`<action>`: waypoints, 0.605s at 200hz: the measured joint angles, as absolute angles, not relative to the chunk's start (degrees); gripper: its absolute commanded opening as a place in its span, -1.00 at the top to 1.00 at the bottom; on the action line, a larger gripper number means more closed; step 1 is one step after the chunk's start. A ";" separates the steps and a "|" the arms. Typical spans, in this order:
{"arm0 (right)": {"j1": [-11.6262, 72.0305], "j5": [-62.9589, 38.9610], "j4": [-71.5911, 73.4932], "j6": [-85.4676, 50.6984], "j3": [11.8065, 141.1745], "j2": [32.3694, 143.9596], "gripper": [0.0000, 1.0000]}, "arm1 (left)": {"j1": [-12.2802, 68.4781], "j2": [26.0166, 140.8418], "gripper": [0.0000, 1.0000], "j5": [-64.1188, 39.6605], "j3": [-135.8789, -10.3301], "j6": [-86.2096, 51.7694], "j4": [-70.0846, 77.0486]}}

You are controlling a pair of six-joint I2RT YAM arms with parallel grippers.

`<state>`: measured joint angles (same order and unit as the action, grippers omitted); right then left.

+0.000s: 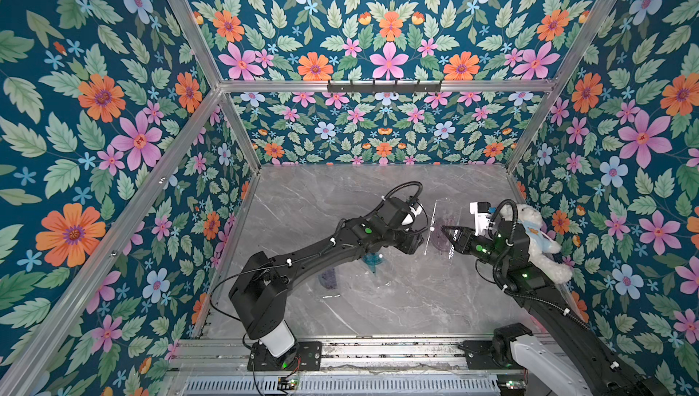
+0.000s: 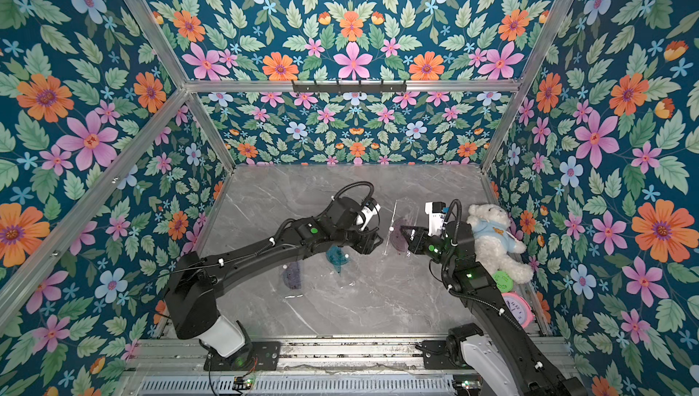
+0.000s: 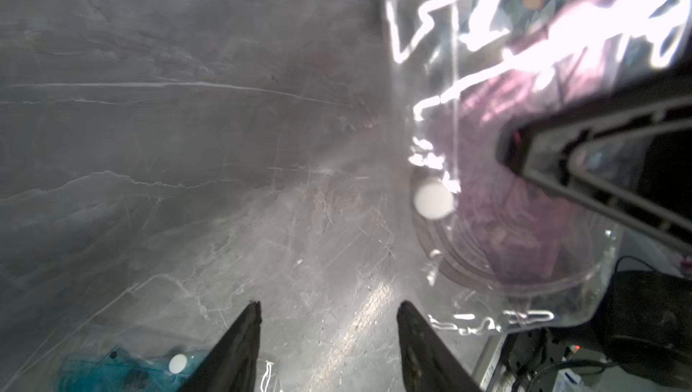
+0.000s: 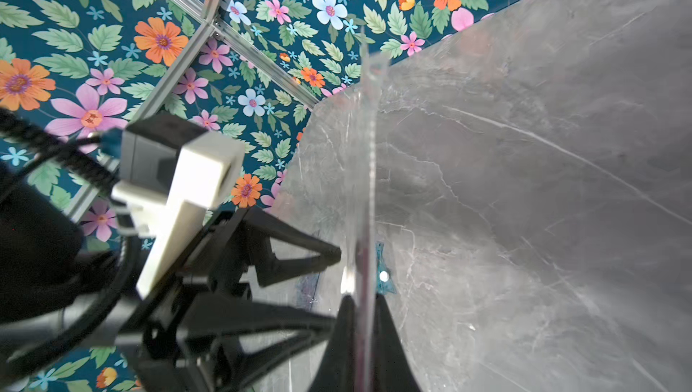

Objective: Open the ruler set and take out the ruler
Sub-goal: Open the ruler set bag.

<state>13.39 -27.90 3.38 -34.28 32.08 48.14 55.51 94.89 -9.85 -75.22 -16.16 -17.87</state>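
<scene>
Ruler set [image 1: 441,214]: clear plastic pouch, held off the tabletop [image 1: 378,193] a little right of its middle, standing on edge between the two arms; right pincer [image 4: 361,307] clenched on one edge of the pouch, the film running straight out from between its tips in the right wrist view. Probable reason for the hold: a raised, taut pouch presents its flap side to the other arm. Left pincer [image 3: 329,307] released and empty, tips just beside the pouch, on the side with the white snap button [image 3: 433,198]; judged to be lining up on the flap or mouth. Whether the flap is open cannot be told.

Purple protractor [image 3: 524,244] shows through the film, inside the pouch. Teal ruler piece [image 2: 336,256] and purple ruler piece [image 2: 291,273] lie flat on the tabletop near the left arm, apart from the pouch; judged at the start, these being other ruler sets still in their own clear pouches.

Teddy bear [image 2: 491,239] sits against the right wall, clear of the work.

Writing: none legible; glare covers the pouch film; white camera housing [image 1: 477,216] on the right wrist carries dark marks too small to read; the bear's blue shirt has an orange motif, no words made out.
</scene>
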 measured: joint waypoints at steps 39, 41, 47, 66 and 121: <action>13.34 -25.76 0.84 -34.09 32.18 47.81 1.00 | 57.25 97.08 -0.20 -3.14 -76.53 -15.64 -18.46; 13.34 -25.58 0.75 -34.09 32.18 47.81 1.00 | 57.30 96.99 -0.20 -2.87 -76.53 -15.66 -18.44; 13.34 -25.23 0.60 -34.06 32.18 47.81 1.00 | 57.47 96.64 -0.20 -1.96 -76.40 -15.84 -18.20; 13.37 -24.99 0.27 -34.09 32.08 47.83 1.00 | 58.19 95.26 -0.20 -0.64 -75.81 -16.25 -16.60; 13.39 -24.10 0.25 -34.13 31.62 48.23 1.00 | 59.40 96.33 -0.19 1.58 -76.90 -16.95 -13.15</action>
<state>13.39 -24.10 0.25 -34.13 31.62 48.23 59.40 96.33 1.58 -76.90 -16.95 -13.15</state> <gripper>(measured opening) 0.094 0.598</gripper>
